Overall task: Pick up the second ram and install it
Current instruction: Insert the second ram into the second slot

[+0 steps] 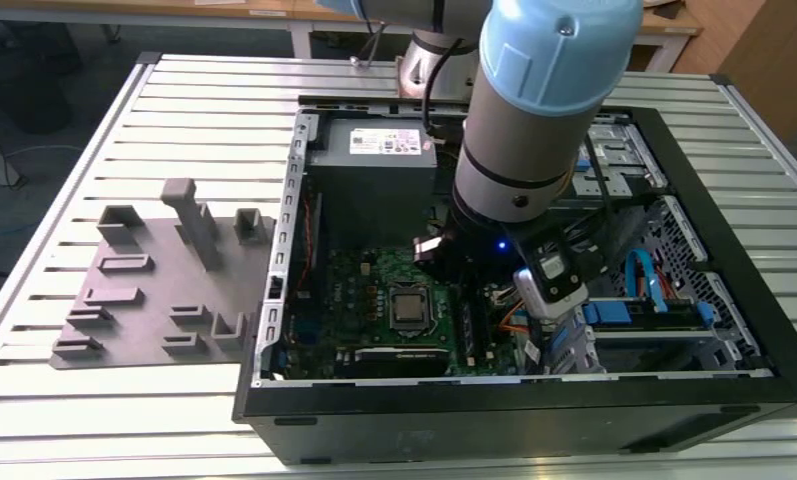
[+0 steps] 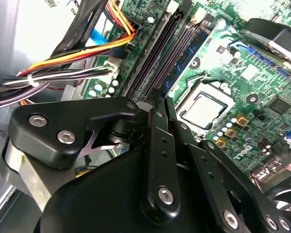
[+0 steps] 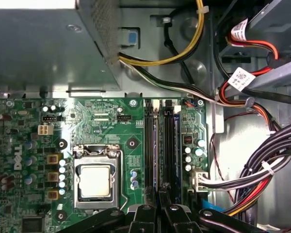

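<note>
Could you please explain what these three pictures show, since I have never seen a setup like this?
A robot arm reaches into an open computer case lying on a slatted table. The exterior view looks on from outside; both wrist views come from cameras riding on the arm. Its gripper sits right above the long memory slots, beside the square silver processor on the green motherboard. A thin stick, apparently the second ram, stands in a slot at the fingertips. A grey fixture plate lies beside the case.

Slatted metal table (image 1: 145, 420), open computer case (image 1: 718, 400) and grey fixture plate (image 1: 131, 300) resting on it
</note>
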Robot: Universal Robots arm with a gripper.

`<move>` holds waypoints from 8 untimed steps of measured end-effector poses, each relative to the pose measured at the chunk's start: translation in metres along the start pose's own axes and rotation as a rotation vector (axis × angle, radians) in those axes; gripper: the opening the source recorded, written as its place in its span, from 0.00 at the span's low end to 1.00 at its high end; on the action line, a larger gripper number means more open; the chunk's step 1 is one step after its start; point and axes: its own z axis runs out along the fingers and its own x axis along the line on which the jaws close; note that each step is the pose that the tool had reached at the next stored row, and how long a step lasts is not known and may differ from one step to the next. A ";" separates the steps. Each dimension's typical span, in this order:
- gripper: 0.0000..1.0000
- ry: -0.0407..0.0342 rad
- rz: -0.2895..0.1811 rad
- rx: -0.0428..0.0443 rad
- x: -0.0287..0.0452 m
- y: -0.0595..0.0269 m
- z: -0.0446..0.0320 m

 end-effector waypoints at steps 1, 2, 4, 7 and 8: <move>0.11 -0.0001 0.001 0.0009 0.0000 0.0004 0.0003; 0.11 -0.0005 0.005 0.0021 -0.0001 0.0005 0.0005; 0.11 -0.0014 0.017 0.0094 -0.0001 0.0007 0.0006; 0.11 -0.0019 0.020 0.0210 -0.0014 0.0026 0.0010; 0.11 -0.0019 0.020 0.0210 -0.0017 0.0036 0.0015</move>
